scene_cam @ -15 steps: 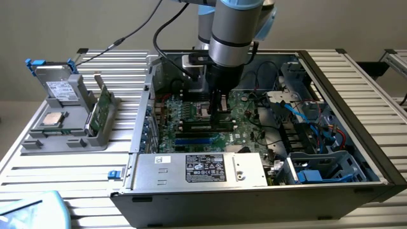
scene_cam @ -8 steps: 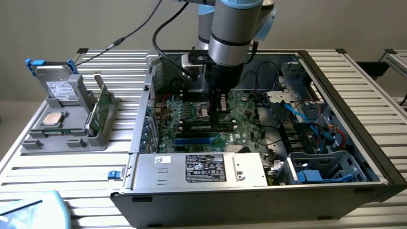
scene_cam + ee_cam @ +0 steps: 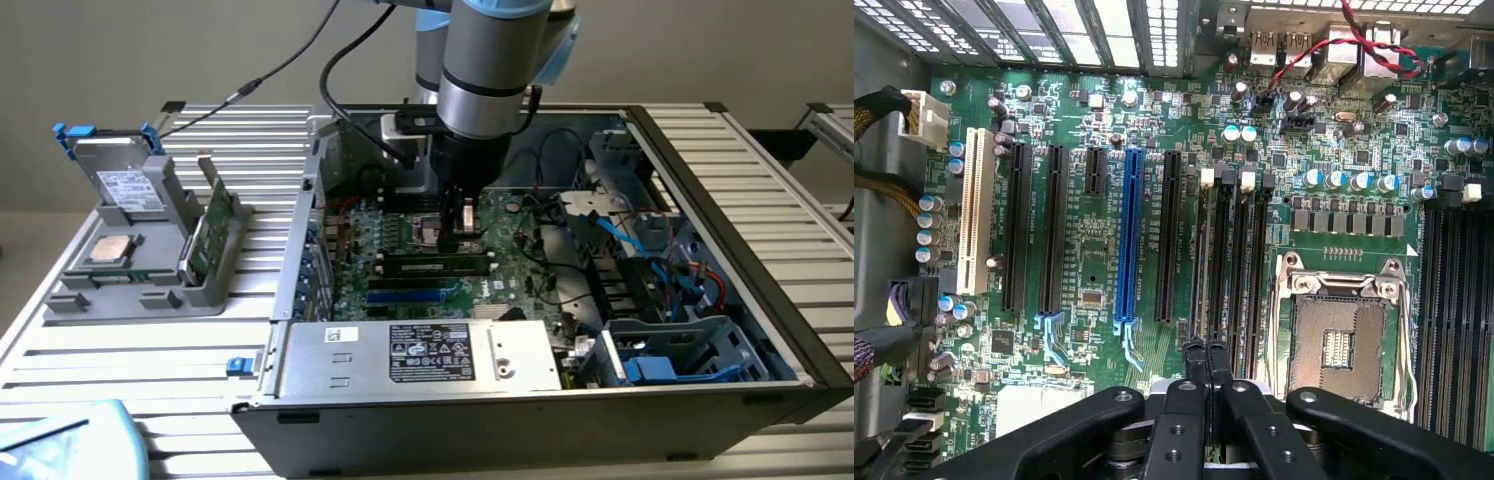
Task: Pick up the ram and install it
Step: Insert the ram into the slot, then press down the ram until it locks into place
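Note:
The ram (image 3: 434, 265) is a long narrow green stick with black chips. It lies seated along a black slot on the motherboard (image 3: 400, 235) inside the open computer case. My gripper (image 3: 461, 237) hangs straight down over the stick's middle part. In the wrist view my gripper (image 3: 1206, 352) is shut, its black fingers (image 3: 1194, 362) pressed together with nothing between them. They stand over the middle part of the first of several parallel black memory slots (image 3: 1203, 250). Whether the fingertips touch the stick I cannot tell.
The empty processor socket (image 3: 1339, 335) sits beside the slots, and a blue expansion slot (image 3: 1131, 240) lies on their other side. The power supply (image 3: 420, 355) fills the case front, with cables (image 3: 641, 240) at the exterior view's right. A grey rack (image 3: 134, 270) outside holds a green card (image 3: 207, 235) and a drive (image 3: 127, 185).

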Motion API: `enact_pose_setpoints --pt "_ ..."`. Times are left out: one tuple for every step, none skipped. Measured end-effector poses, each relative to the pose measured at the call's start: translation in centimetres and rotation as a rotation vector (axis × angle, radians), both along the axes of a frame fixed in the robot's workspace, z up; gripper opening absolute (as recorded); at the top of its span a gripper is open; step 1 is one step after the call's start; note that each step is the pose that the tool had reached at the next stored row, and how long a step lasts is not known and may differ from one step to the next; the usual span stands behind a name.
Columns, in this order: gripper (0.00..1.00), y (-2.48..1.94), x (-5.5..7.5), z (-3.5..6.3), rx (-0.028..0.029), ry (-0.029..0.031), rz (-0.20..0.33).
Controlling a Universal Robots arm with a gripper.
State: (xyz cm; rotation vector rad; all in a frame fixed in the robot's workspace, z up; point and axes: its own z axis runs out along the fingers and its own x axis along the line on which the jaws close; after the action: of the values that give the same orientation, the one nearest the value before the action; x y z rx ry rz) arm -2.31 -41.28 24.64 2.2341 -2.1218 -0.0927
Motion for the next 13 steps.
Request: enact_pose_setpoints --pt "0.11 0.00 0.00 0.00 0.0000 0.0000 0.000" --pt "0.11 0.00 0.00 0.00 0.0000 0.0000 0.000" --pt "0.11 0.00 0.00 0.00 0.0000 0.0000 0.000" --pt "0.11 0.00 0.00 0.00 0.0000 0.0000 0.000" --pt "0.11 0.00 0.00 0.00 0.0000 0.0000 0.000" --pt "0.11 0.00 0.00 0.00 0.0000 0.0000 0.000" --pt "0.11 0.00 0.00 0.00 0.0000 0.0000 0.000" --pt "0.11 0.00 0.00 0.00 0.0000 0.0000 0.000" --pt "0.11 0.00 0.00 0.00 -0.0001 0.0000 0.000" --pt "0.11 0.00 0.00 0.00 0.0000 0.0000 0.000" --pt "0.11 0.00 0.00 0.00 0.0000 0.0000 0.000" --pt "0.11 0.00 0.00 0.00 -0.0001 0.0000 0.000" --pt "0.11 0.00 0.00 0.00 -0.0001 0.0000 0.000"
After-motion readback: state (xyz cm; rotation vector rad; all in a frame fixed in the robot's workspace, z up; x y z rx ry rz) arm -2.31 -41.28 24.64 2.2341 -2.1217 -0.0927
